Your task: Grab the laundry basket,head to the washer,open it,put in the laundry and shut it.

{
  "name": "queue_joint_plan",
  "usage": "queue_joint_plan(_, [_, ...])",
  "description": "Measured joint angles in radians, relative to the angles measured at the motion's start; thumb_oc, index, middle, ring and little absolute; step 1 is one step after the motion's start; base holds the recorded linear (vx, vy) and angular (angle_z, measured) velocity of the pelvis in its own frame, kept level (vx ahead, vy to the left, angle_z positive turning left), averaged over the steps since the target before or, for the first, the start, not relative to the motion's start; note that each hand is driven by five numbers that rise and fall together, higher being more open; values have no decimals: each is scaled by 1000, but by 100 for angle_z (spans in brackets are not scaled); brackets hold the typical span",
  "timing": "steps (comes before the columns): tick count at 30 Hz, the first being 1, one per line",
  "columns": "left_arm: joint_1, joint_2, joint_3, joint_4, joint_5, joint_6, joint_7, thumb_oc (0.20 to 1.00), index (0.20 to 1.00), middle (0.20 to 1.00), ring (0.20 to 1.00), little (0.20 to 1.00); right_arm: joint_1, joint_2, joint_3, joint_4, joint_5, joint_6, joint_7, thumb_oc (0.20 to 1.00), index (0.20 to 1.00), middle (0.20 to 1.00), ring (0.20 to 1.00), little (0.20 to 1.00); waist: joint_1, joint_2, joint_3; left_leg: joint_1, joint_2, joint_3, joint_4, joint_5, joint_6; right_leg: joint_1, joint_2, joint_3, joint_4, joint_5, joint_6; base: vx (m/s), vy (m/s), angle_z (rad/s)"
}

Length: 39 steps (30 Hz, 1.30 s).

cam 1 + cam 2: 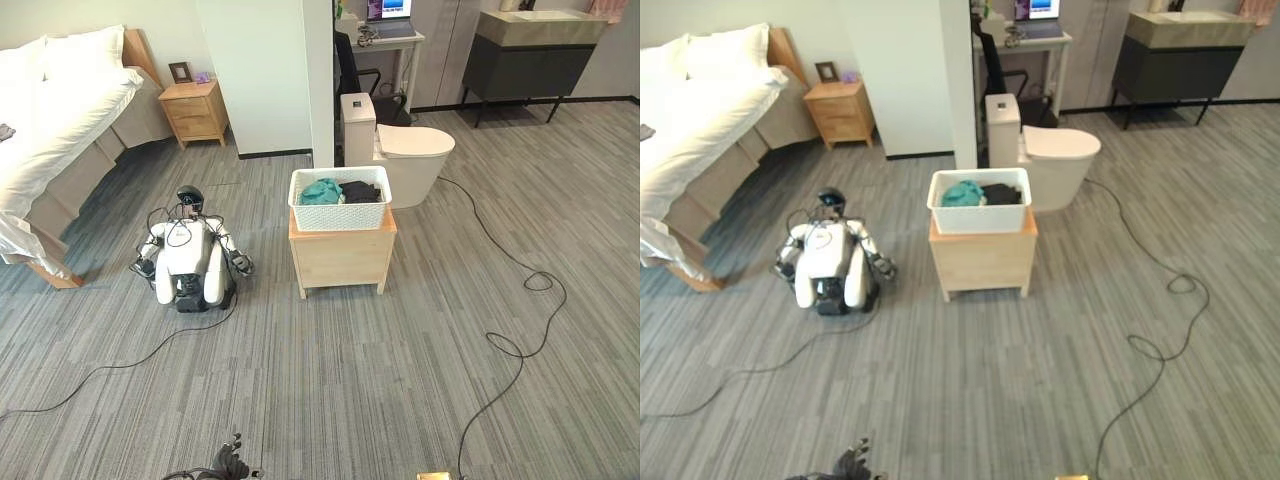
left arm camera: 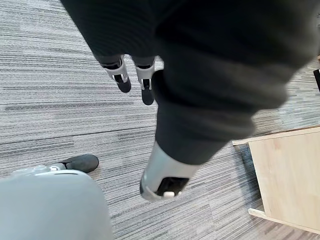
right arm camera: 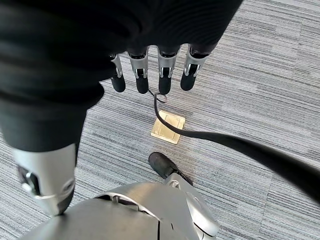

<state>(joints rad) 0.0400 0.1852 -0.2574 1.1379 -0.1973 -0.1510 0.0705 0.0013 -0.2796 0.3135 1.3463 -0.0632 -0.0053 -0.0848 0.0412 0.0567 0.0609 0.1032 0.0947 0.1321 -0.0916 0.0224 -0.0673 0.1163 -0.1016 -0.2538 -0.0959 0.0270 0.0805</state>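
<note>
At twelve o'clock, a white laundry basket [image 1: 339, 199] sits on a small wooden surface [image 1: 342, 255]. Left robot hand [image 2: 135, 77] and right robot hand [image 3: 152, 75] hang open, empty. Floor cables [image 1: 520, 300] could snag a step.

Both eye views look down from head height across the floor, sharing the laundry basket [image 1: 339, 198] on its wooden stand [image 1: 342, 256], well ahead. Each wrist view faces down along its own hand at close carpet; the left one apparently catches that stand's corner.
</note>
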Motion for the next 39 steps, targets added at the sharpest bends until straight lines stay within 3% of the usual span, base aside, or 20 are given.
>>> queue_joint_plan(31, [-2,17,10,-19,-14,-1,5,1000,1000,1000,1000,1000,15,1,-2,-6,51,-12,2,1000,1000,1000,1000,1000,0,-12,-14,-38,14,-22,16,3,-8,-19,18,-9,8,-9,-7,1,-37,1])
queue_joint_plan(35, [-23,46,17,-20,-42,-3,8,1000,1000,1000,1000,1000,12,17,-2,-7,87,-22,3,1000,1000,1000,1000,1000,8,-46,23,-94,39,-62,83,9,-28,-28,43,-45,-1,-20,-32,-8,-274,30])
queue_joint_plan(37, [-49,54,50,-21,-72,-7,12,1000,1000,1000,1000,1000,0,19,0,-41,90,-25,0,1000,1000,1000,1000,1000,8,-95,74,-206,33,-86,262,27,-65,-27,38,-59,-1,-30,-56,44,-154,39])
queue_joint_plan(39, [-46,51,62,-16,-83,-10,18,1000,1000,1000,1000,1000,-14,12,0,-73,93,-32,-3,1000,1000,1000,1000,1000,16,-105,111,-267,43,-72,363,42,-86,-21,43,-62,-1,-26,-80,123,-60,13])
